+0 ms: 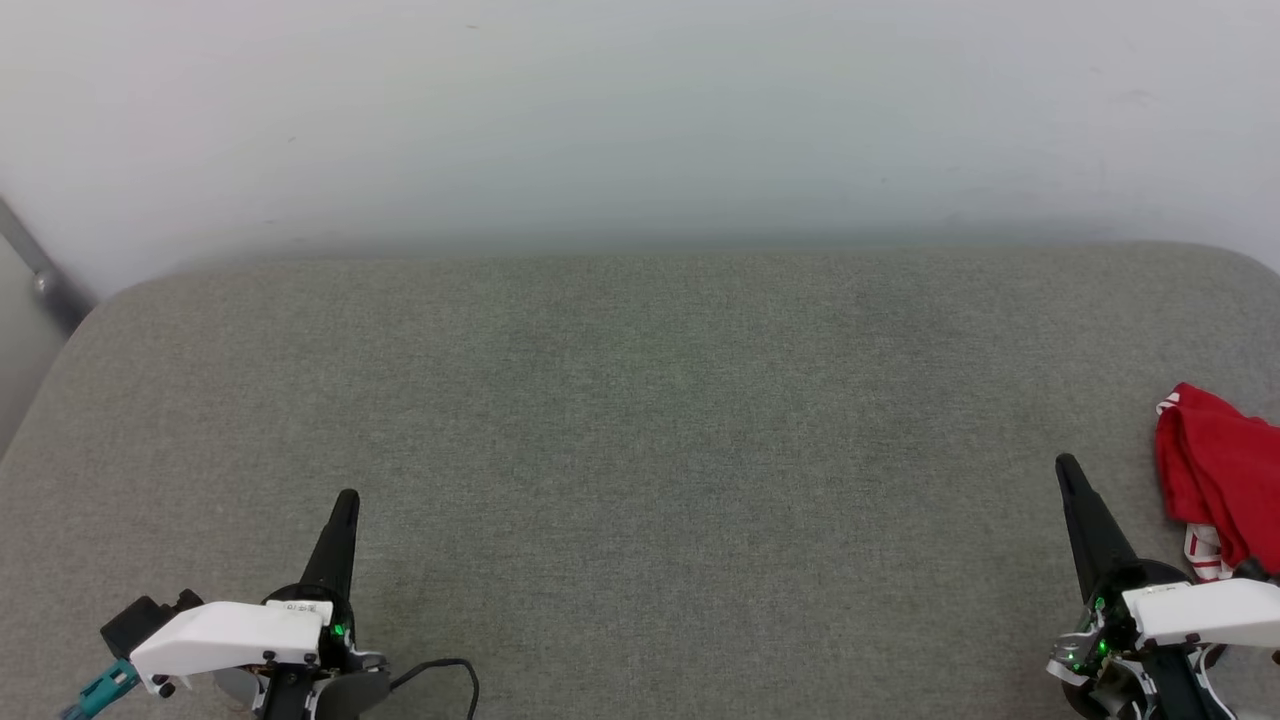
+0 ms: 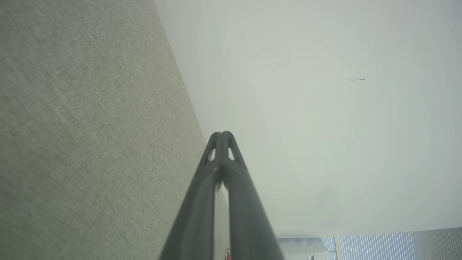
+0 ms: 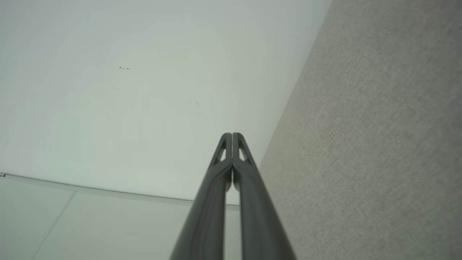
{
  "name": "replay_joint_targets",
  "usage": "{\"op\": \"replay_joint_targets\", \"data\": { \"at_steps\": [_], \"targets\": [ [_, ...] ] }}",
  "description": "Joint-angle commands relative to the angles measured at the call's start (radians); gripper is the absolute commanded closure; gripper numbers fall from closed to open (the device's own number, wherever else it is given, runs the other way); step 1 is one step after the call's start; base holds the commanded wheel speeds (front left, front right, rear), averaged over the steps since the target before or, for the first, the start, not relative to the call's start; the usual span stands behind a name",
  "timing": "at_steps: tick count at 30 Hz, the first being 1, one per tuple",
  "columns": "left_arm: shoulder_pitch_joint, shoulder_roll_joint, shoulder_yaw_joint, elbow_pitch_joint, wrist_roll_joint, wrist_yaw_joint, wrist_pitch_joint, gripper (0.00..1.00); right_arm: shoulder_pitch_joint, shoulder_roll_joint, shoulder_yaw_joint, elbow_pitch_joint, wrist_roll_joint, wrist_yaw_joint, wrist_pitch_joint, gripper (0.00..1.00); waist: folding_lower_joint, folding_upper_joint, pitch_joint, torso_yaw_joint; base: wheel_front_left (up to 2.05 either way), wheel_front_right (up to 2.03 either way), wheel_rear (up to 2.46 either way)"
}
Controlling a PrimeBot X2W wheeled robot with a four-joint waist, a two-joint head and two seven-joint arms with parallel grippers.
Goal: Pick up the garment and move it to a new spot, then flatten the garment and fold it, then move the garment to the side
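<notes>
The garment [image 1: 1215,470] is a bright red bundle with white striped trim, lying crumpled at the far right edge of the grey padded surface [image 1: 640,420] in the head view. My right gripper [image 1: 1066,464] is shut and empty, its tip a short way left of the bundle, not touching it. At the lower left my left gripper [image 1: 348,497] is shut and empty too, far from the cloth. The left wrist view has its fingertips [image 2: 223,134] pressed together; the right wrist view has its fingertips [image 3: 232,135] closed the same way.
A pale wall [image 1: 640,110] rises behind the grey surface. A dark metal bar [image 1: 35,265] stands at the far left corner. A black cable [image 1: 440,668] loops beside the left wrist. The left wrist view catches a ribbed panel [image 2: 389,245] low down.
</notes>
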Motion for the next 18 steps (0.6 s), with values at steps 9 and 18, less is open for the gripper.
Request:
{"op": "replay_joint_targets", "data": {
  "at_steps": [9,18],
  "targets": [
    [-0.021,-0.016,0.021,0.005,-0.066,-0.019,0.022,1.00,-0.026,0.006,-0.006,0.015,0.083,0.000,0.007,1.00,0.0000,-0.0001,0.003,0.000,0.00,0.00,0.00],
    [-0.028,-0.027,0.035,0.007,-0.117,-0.032,0.037,1.00,-0.030,0.007,-0.010,0.030,0.147,0.000,0.009,1.00,0.0000,-0.0001,0.007,0.000,0.00,0.00,0.00]
  ]
}}
